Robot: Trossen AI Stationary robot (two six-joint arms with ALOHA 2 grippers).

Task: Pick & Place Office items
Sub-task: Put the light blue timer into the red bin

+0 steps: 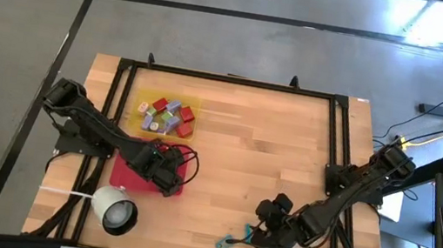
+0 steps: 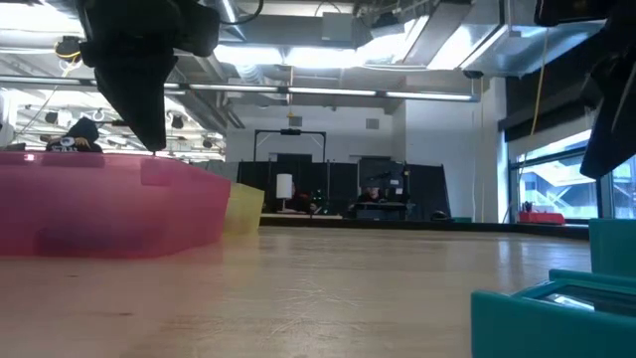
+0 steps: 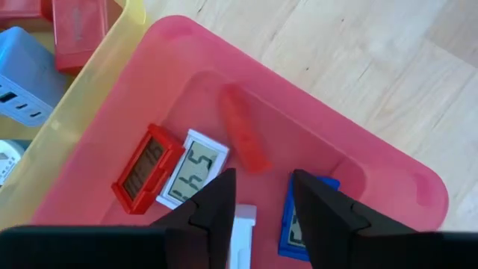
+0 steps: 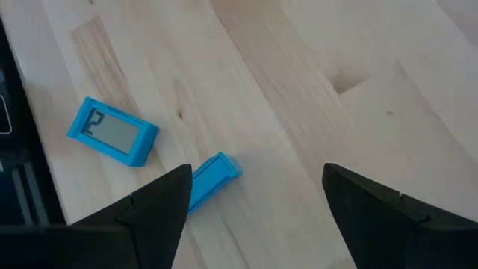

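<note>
Office items [image 1: 166, 117] — most sit heaped in the yellow tray [image 1: 138, 105] at the table's far left part; red, purple, green and blue pieces are visible there. A few more lie in the red tray [image 3: 351, 161] just in front of it. The left gripper [image 3: 260, 213] hangs over the red tray with its fingers a little apart and nothing gripped between them; a white piece [image 3: 243, 235] lies in the gap below. In the left wrist view the tray floor holds a red display block [image 3: 146, 166] touching a white display block [image 3: 194, 168], a red stick [image 3: 243, 134] just beside them, and a blue display block [image 3: 295, 228] partly hidden behind one finger. Past the tray rim, in the yellow tray, a red block [image 3: 78, 26] and a light blue block [image 3: 26, 71] show.

The right gripper [image 4: 254, 198] is at the near right part of the table, low over bare wood, fingers wide apart and empty. Under it lie a blue display block [image 4: 112, 131] and a short blue stick [image 4: 213, 175], near each other but apart — the stick is partly behind one finger. In the high view these read as a teal spot [image 1: 228, 243] just beside the gripper.

A white round lamp [image 1: 113, 210] with a cord sits at the near left edge, just in front of the red tray.
</note>
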